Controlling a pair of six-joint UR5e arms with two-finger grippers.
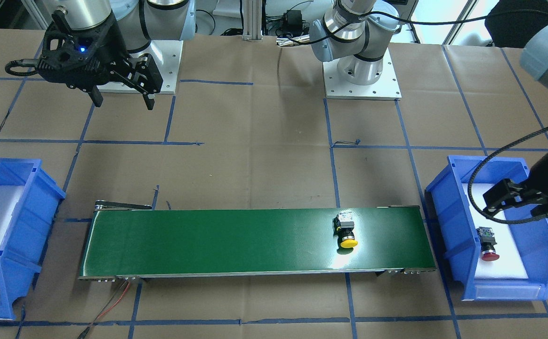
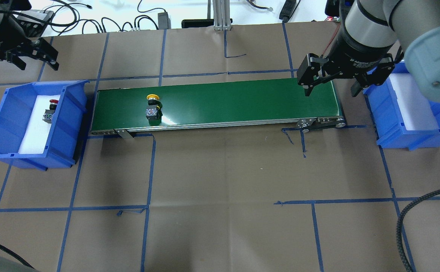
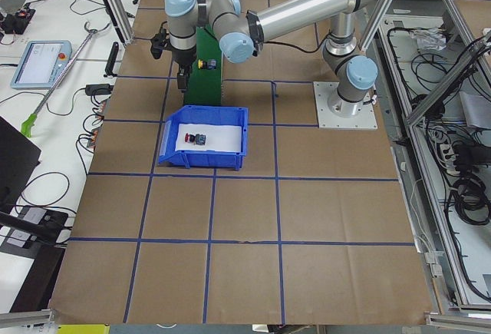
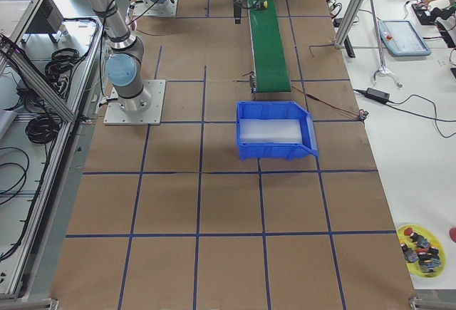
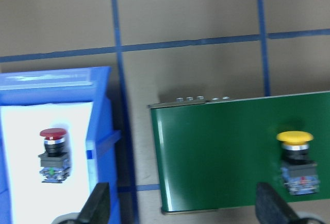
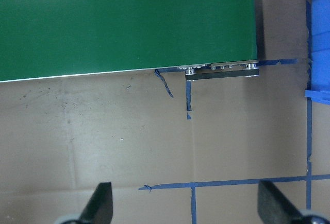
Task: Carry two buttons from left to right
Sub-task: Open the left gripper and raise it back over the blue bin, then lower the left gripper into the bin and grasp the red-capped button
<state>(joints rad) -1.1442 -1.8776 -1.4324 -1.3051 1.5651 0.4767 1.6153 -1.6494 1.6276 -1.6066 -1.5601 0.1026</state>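
Left gripper [image 2: 36, 63]: jaws wide apart, empty, raised near left bin [image 2: 67, 124].
Red button [image 2: 50, 110]: lying on the white pad in left bin.
Yellow button [image 2: 152, 107]: lying on belt [image 2: 242, 102], left part.
Right gripper [image 2: 331, 90]: jaws apart, empty, above belt's right end.
Right bin [image 2: 388, 117]: just past that end.

The yellow button [image 2: 152, 107], a mushroom cap on a black-grey body, lies on its side on the green belt [image 2: 242, 102] near its left end, cap pointing away from the robot. The red button [image 2: 50, 111] lies likewise on white padding in the left blue bin [image 2: 68, 124].
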